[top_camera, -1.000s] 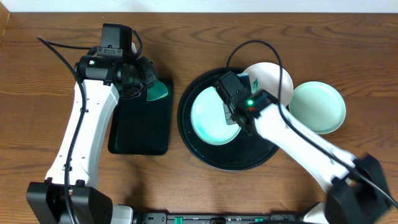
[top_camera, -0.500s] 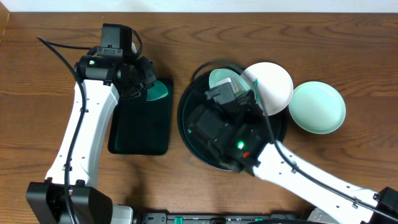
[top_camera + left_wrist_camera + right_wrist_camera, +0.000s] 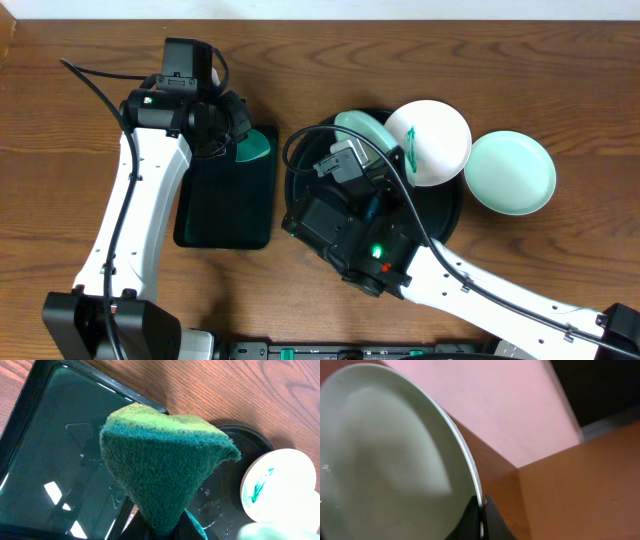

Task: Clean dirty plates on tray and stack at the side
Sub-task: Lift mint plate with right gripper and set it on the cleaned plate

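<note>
From my screen, the left gripper (image 3: 162,526) is closed on a green and yellow sponge (image 3: 165,460), pinched at its lower corner so that the rough green side faces the left wrist camera. In the overhead view this sponge (image 3: 255,147) hangs over the far right corner of the rectangular black tray (image 3: 225,205), which lies on the wooden table (image 3: 560,80) to the left of the round black tray (image 3: 445,205).

The right gripper (image 3: 481,516) is closed on the rim of one mint-green plate (image 3: 395,460). The fingers pinch only the thin edge, and the plate stands steeply tilted. From above I see only a part of this plate (image 3: 362,128), over the far side of the round tray, because the right arm covers most of it (and much of the tray too).

The white plate (image 3: 430,140) lies on the far right rim of the round tray, partly over the table, with a green streak (image 3: 410,140) on it. The second mint-green plate (image 3: 510,172) lies flat on the bare table, just beside the white one on its right. I cannot tell if their edges touch.
</note>
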Robot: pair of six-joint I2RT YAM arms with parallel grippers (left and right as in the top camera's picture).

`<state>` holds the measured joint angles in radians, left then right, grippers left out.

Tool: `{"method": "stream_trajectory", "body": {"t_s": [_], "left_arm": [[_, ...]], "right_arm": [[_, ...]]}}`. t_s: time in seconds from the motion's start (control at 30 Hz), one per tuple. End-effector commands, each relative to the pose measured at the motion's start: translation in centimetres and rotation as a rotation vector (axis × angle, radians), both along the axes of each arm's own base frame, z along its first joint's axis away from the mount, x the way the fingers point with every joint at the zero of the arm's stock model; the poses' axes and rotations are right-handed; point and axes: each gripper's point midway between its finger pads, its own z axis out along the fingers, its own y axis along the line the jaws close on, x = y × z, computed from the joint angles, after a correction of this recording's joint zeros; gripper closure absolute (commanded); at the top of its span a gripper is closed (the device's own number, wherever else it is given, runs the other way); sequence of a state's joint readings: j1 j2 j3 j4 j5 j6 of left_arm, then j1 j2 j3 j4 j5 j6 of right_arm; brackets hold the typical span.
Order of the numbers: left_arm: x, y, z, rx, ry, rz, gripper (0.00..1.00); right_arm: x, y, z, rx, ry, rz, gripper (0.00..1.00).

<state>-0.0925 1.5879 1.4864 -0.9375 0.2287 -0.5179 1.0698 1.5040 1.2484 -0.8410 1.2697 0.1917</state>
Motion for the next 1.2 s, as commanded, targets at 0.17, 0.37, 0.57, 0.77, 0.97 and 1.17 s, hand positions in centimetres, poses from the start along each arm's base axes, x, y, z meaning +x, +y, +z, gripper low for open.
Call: {"method": "stream_trajectory", "body": {"t_s": [0.17,0.37,0.57,0.77,0.97,1.17], "left_arm": [[-0.2,0.2,-0.4,0.018,0.008,-0.006,0.93],[-0.2,-0.1,-0.4,0.018,0.008,-0.016,0.93],[-0.1,-0.1,-0.4,0.017,0.004,-0.015,0.93],[-0.2,-0.1,-0.4,0.018,0.004,-0.016,0.93],[-0.2,-0.1,-0.4,0.018,0.004,-0.016,0.93],[-0.2,-0.1,-0.4,0.018,0.004,-0.016,0.93]], "right_arm": [[0.6,1.3,-8.8,0.491,0.573,0.077,0.99],[3.0,-1.9,-9.3,0.91,0.741,0.0,0.99],[5.3,-14.3,-8.9,1.184,0.642,-0.338,0.99],[2.5,-26.7,-10.8,1.262,0.511,-0.725,0.99],[0.7,-32.8,-12.4,1.309,0.384,-0.887,0.99],[0.1,-34.7,-15.6,1.292,0.327,-0.93,0.99]]}}
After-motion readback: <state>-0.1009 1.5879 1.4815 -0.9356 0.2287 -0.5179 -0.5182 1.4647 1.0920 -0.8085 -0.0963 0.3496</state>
